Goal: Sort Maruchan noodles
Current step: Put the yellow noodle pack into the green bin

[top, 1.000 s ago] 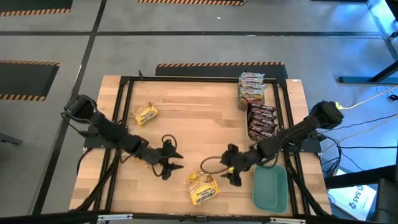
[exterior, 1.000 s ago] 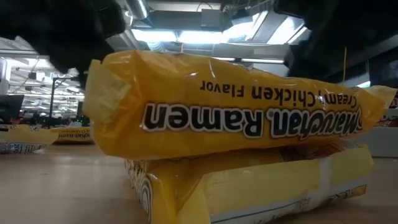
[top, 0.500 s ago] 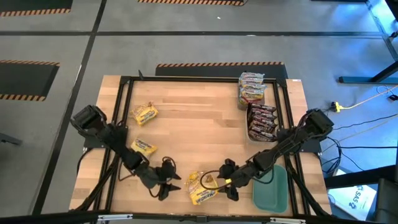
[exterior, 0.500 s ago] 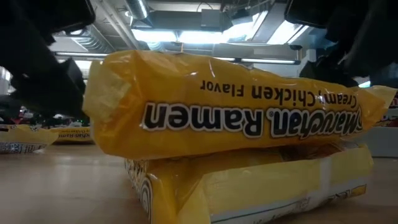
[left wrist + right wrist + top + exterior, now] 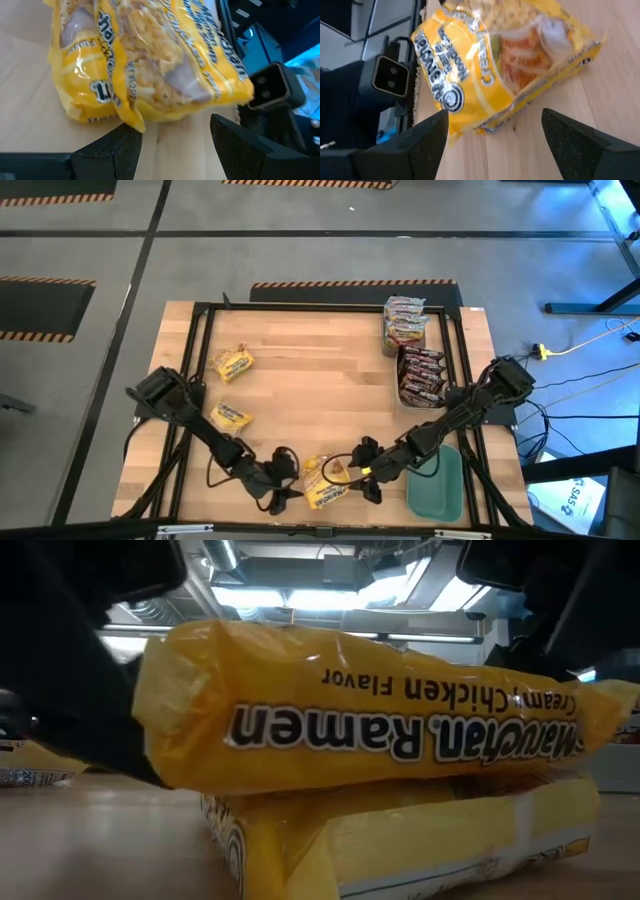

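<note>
Starting at the left of the wooden slatted worktop (image 5: 300,370), we see two single yellow crinkly plastic ramen packets: one near the left rail (image 5: 232,363) and another just below it (image 5: 229,417), both lying flat and apart from everything else.

Next comes our left end effector (image 5: 282,488), low at the front edge, its fingers partly open and holding nothing. In its wrist view the two dark fingers (image 5: 112,150) stand just short of the pair of stacked yellow ramen packets (image 5: 325,481), one lying on top of the other, at the front middle of the worktop.

We judge these packets light, with a slick film that crackles and slides, and a brittle noodle block inside that would snap under a hard squeeze. The best hold is probably across the short width of the top packet, at the block's edges, with gentle closing; the crimped end seam is thin and floppy. The upper packet may skate off the lower one if nudged.

Our right end effector (image 5: 366,473) sits on the stack's other side, open wider and empty, facing the same packets (image 5: 500,65).

Further right lie a teal rectangular open bin, then a row of dark brown-red packets (image 5: 421,374) and silvery-pink packets (image 5: 404,323) at the back right.
</note>
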